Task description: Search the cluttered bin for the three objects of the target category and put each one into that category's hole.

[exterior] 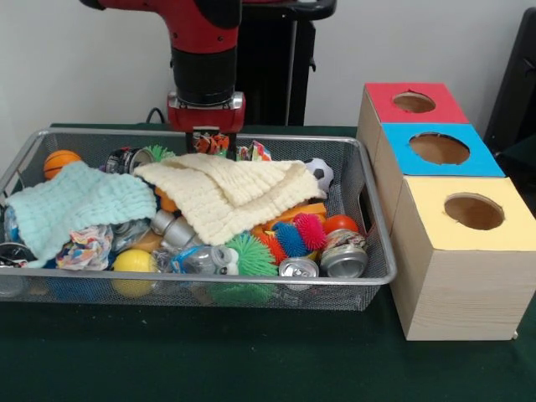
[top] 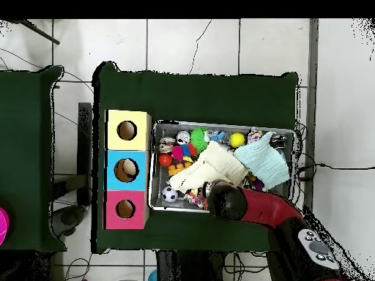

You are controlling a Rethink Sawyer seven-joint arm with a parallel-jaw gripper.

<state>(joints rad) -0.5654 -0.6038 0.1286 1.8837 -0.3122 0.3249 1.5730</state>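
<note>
The wire mesh bin (exterior: 209, 279) holds mixed toys and two cloths. My gripper (exterior: 207, 141) hangs low over the bin's far side, just behind a cream cloth, right at a confetti-print film wad (exterior: 216, 145). I cannot tell whether it grips the wad. A second wad (exterior: 255, 152) lies just right of it. A third wad (exterior: 85, 247) lies at the bin's near left, under the pale blue cloth's edge. The yellow-topped box's hole (exterior: 474, 211) is empty, right of the bin. In the overhead view the arm (top: 227, 203) covers the gripper at the bin's (top: 155, 165) bottom edge.
A cream cloth (exterior: 226, 194) and a pale blue cloth (exterior: 79, 201) cover much of the bin. Silver cans (exterior: 343, 260), spiky balls (exterior: 251, 253), a small football (exterior: 319, 172) and an orange ball (exterior: 60, 161) lie around. Blue-topped (exterior: 439, 149) and red-topped (exterior: 414, 102) boxes stand behind the yellow one.
</note>
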